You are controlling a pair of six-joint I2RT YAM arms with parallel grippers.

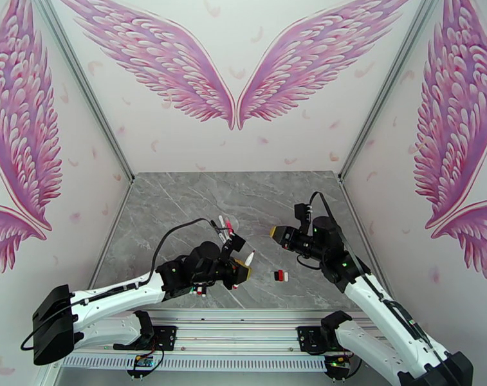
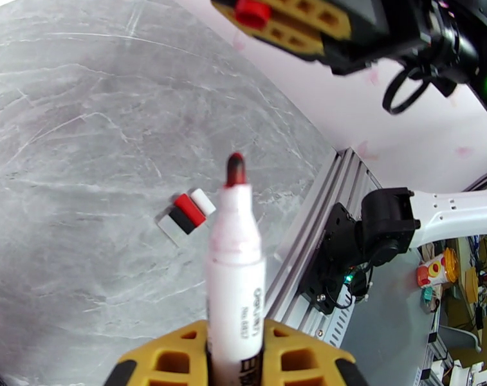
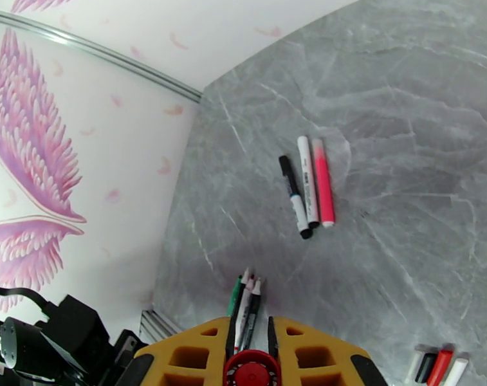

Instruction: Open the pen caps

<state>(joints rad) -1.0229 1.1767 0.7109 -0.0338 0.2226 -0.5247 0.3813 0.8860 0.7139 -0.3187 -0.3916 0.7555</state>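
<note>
The left tool (image 2: 237, 347) clamps an uncapped red pen (image 2: 235, 252); the right tool (image 1: 275, 232) grips a red cap (image 3: 251, 374). Best lowered gently beside the loose caps (image 1: 280, 275) at its 6 o'clock on the counter (image 1: 179, 201).

The right gripper (image 3: 249, 334) pinches a red cap (image 3: 251, 373); three pens (image 3: 307, 181) (black, white, pink) lie side by side on the table (image 3: 404, 123), loose caps (image 3: 436, 365) lower right.

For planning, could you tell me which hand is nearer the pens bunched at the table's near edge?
Left. The left hand, gripping a pen, is just right of the bunched pens; the right hand, pinching a red cap, is farther right and back.
</note>
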